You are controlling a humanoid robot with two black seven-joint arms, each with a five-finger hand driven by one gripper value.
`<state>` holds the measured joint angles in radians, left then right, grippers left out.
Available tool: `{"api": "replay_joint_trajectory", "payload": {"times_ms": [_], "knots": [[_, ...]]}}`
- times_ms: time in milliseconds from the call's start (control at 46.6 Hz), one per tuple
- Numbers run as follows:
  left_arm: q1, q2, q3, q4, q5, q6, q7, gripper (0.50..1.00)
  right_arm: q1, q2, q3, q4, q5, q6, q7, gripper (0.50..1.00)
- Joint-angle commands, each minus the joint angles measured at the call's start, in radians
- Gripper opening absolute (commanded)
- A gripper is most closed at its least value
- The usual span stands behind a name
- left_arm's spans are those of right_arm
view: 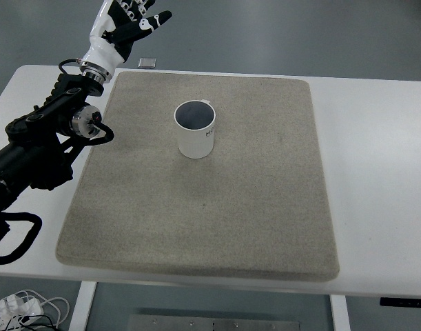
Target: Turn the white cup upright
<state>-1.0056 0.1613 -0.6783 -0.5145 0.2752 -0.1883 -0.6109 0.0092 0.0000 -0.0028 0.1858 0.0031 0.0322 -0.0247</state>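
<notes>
A white cup (195,131) stands upright on the grey felt mat (217,207), mouth open to the camera, a little left of the mat's middle and toward its far side. My left hand (131,21) is raised beyond the table's far left corner, fingers spread and holding nothing, well away from the cup. Its black arm (45,145) comes in from the left edge over the table's left side. No right arm shows.
The mat lies on a white table (375,172). A small dark square object (147,63) sits at the table's far edge behind the mat. White cables (24,307) lie on the floor at the lower left.
</notes>
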Motion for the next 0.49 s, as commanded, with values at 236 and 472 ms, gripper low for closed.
{"api": "replay_joint_trajectory", "payload": {"times_ms": [236, 472], "knots": [[-0.001, -0.002, -0.006, 0.03, -0.092, -0.006, 0.0, 0.999, 0.0, 0.0, 0.001, 0.003, -0.002, 0.009, -0.004, 0.952], [0.005, 0.004, -0.004, 0.043, -0.347, -0.002, 0.218, 0.999, 0.0, 0.0, 0.0, 0.003, -0.009, 0.009, -0.003, 0.952]]}}
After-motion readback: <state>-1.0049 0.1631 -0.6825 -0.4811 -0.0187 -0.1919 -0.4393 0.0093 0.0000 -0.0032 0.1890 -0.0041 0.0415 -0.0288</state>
